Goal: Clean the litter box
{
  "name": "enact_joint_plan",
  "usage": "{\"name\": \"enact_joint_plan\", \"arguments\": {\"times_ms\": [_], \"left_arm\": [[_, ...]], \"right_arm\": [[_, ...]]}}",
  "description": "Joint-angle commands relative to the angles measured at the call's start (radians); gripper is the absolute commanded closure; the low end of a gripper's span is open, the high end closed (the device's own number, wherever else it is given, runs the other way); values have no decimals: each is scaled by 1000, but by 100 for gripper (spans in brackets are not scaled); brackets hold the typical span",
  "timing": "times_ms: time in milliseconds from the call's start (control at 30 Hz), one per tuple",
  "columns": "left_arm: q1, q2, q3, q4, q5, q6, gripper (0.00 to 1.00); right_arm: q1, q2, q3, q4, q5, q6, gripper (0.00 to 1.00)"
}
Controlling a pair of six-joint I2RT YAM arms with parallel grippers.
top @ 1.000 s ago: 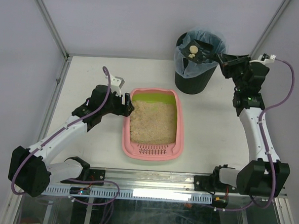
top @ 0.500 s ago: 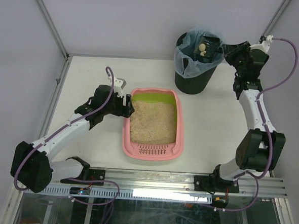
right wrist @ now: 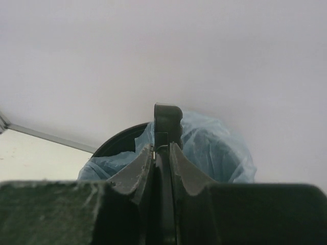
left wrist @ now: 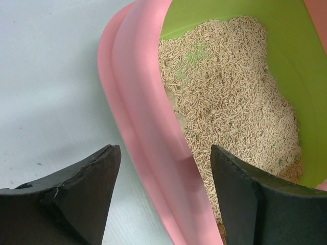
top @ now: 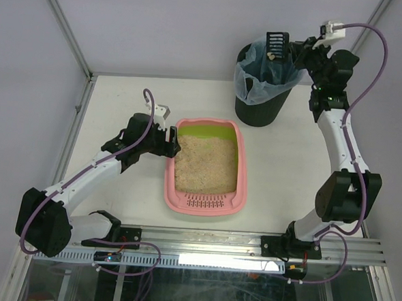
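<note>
The litter box (top: 202, 204) sits mid-desk (top: 122, 105), part-filled with loose litter. The left gripper (top: 172, 147) stands well open astride the box's left wall, one finger outside and one over the litter. The right gripper (right wrist: 162, 150) is clamped on the handle of the black scoop (top: 276, 44), which is upright over the bin (top: 258, 110). Expect a stiff, smooth, light tray, weighted by shifting litter. Grip the rim wall and keep it level.
</note>
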Motion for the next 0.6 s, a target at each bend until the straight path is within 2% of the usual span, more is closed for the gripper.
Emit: {"name": "enact_joint_plan", "arguments": {"times_ms": [0,167,300,467,567], "left_arm": [[11,-2,51,29,14,30,27],[12,-8,48,29,20,31,28],[12,-8,49,30,23,31,28],[12,-8,49,29,25,32,28],[12,-8,49,30,26,31,28]], "right_arm": [[61,-13,105,-20,65,-295,100],[149,-1,172,-91,203,-504,100],[178,3,176,-104,296,-577,100],[193,-18,148,-81,338,-578,100],[207,-36,181,-103,373,-477,100]]}}
